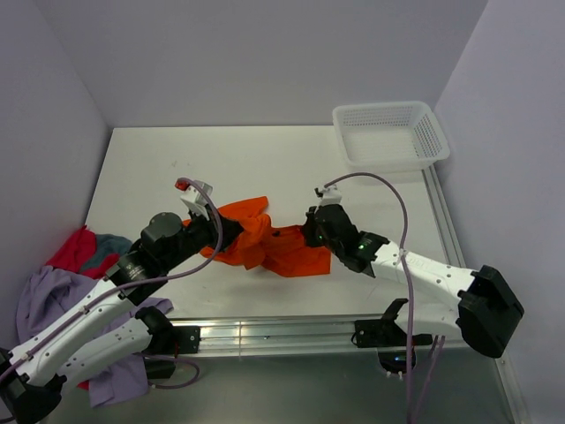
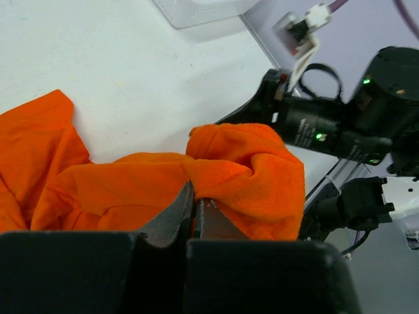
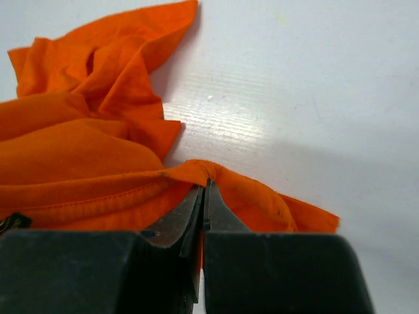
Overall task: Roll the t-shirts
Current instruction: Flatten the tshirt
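The orange t-shirt [image 1: 265, 243] lies crumpled in the middle of the white table [image 1: 265, 168], between my two grippers. My left gripper [image 1: 231, 231] is shut on a fold of it at its left side; in the left wrist view [image 2: 194, 196] the orange cloth [image 2: 249, 170] bunches over the shut fingertips. My right gripper [image 1: 305, 234] is shut on its hem at the right side; in the right wrist view [image 3: 207, 186] the hem [image 3: 131, 190] wraps over the tips. Lavender [image 1: 53, 296], red [image 1: 75, 252] and grey-teal [image 1: 110, 243] shirts lie piled at the left edge.
A white mesh basket [image 1: 389, 134] stands at the back right corner of the table. A metal rail [image 1: 282, 331] runs along the near edge. Lavender walls close in the back and both sides.
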{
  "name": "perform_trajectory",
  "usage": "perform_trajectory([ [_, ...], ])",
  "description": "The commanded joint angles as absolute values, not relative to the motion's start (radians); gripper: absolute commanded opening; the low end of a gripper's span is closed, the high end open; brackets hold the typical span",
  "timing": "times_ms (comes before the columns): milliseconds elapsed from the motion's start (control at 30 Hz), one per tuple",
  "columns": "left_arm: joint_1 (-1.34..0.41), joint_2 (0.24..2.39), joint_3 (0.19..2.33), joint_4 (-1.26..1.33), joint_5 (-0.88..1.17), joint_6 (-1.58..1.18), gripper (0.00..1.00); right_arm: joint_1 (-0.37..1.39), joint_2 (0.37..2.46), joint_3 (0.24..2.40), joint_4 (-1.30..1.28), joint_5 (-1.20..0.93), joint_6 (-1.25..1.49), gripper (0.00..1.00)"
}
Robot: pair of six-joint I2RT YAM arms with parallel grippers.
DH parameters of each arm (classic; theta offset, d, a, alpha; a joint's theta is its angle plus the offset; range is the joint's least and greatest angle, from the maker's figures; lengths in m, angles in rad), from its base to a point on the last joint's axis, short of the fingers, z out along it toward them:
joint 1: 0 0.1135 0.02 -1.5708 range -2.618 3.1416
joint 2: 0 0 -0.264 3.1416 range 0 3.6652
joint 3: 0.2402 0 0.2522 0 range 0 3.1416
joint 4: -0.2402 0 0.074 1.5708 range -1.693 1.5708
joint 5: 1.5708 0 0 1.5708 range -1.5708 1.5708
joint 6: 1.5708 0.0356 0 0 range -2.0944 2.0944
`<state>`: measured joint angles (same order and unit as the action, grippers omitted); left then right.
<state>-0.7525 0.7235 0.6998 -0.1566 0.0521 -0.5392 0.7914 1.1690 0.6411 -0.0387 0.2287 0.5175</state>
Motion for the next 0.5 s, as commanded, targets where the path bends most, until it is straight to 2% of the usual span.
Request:
perform_trajectory([
  [0, -0.756, 0.699, 0.758, -0.172, 0.022, -0.538, 0.0, 0.776, 1.05, 0.727, -0.098, 0.339, 0.522, 0.0],
  [233, -0.756, 0.733, 1.006, -0.314, 0.037, -0.511, 0.0, 0.767, 0.899, 0.957, -0.244, 0.361, 0.465, 0.0],
  [467, -0.756, 0.776, 1.432, -0.562, 0.063, -0.459, 0.0, 0.767, 0.813, 1.222, -0.34, 0.183, 0.393, 0.0],
])
